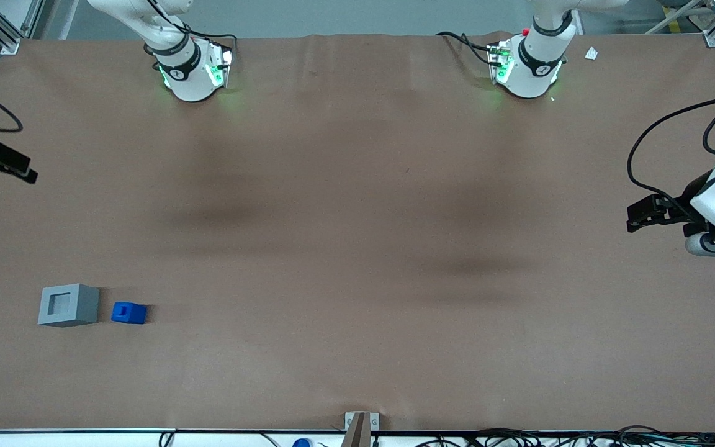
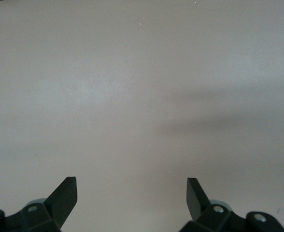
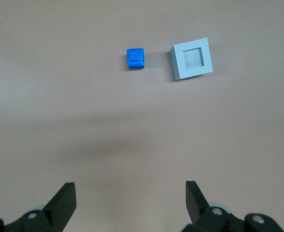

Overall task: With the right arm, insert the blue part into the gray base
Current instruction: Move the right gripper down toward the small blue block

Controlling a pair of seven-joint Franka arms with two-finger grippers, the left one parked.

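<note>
The blue part [image 1: 128,312] lies on the brown table toward the working arm's end, its dark notch facing up. The gray base [image 1: 69,305] stands beside it, a small gap apart, with its square recess facing up and empty. My right gripper [image 1: 22,169] hangs high above the table edge at the working arm's end, farther from the front camera than both blocks. In the right wrist view the gripper [image 3: 130,186] is open and empty, well apart from the blue part [image 3: 136,58] and the gray base [image 3: 192,59].
The brown table [image 1: 357,248] spreads wide around the blocks. The working arm's base [image 1: 187,68] stands at the table's back edge. A metal bracket [image 1: 360,425] and cables sit at the near edge. A small white scrap [image 1: 591,53] lies at the back.
</note>
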